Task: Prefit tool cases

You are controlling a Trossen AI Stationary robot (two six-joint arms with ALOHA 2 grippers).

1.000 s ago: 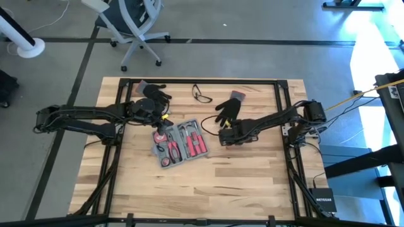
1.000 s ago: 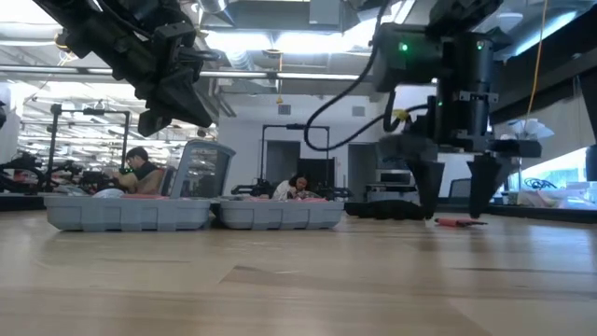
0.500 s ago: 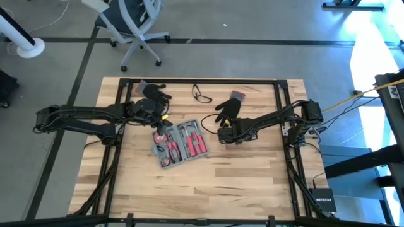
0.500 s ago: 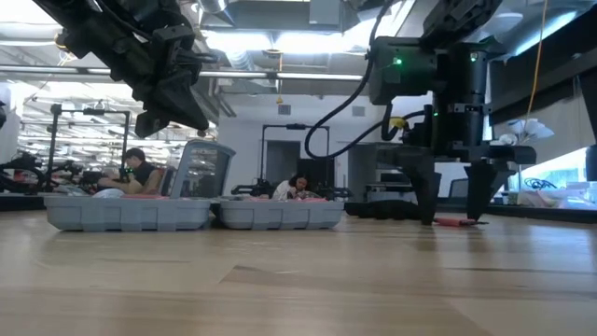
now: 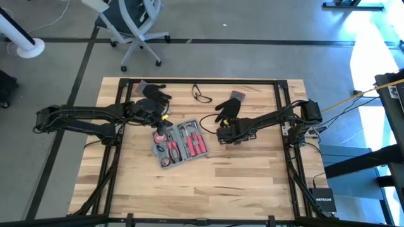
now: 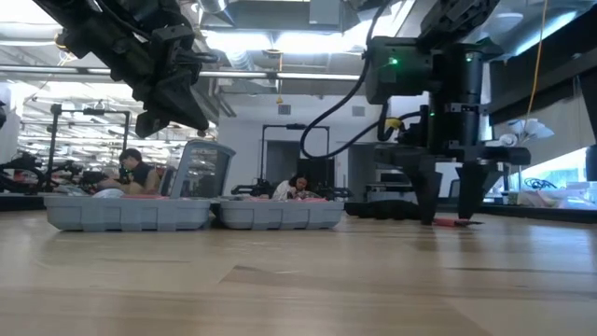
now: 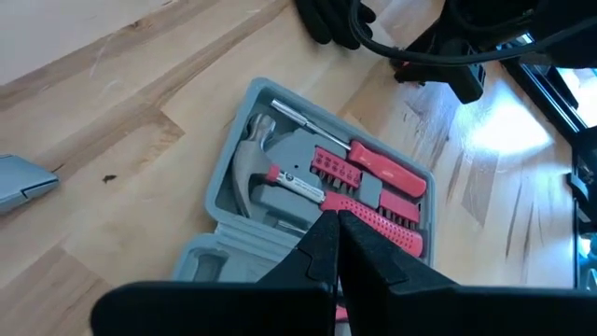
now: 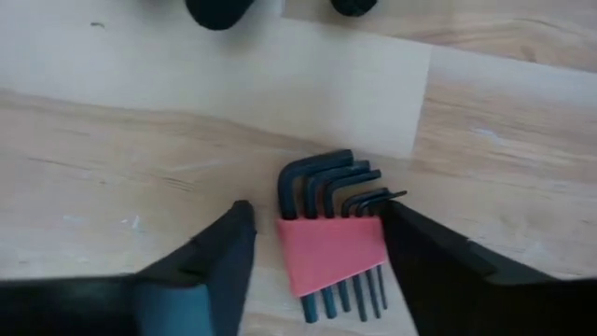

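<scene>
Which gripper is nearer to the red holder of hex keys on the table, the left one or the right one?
Right. The right gripper straddles the hex key set, one finger on each side. The left gripper is shut, hanging over the open tool case, well aside.

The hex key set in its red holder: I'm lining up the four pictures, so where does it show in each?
High view: not discernible, hidden under the right gripper beside the tool case.
Low view: hex key set, a red sliver on the table between the right gripper's fingers.
Left wrist view: red speck beyond the case, by the far gripper.
Right wrist view: centre, between the fingers.
Shared landmark: the right gripper.
</scene>
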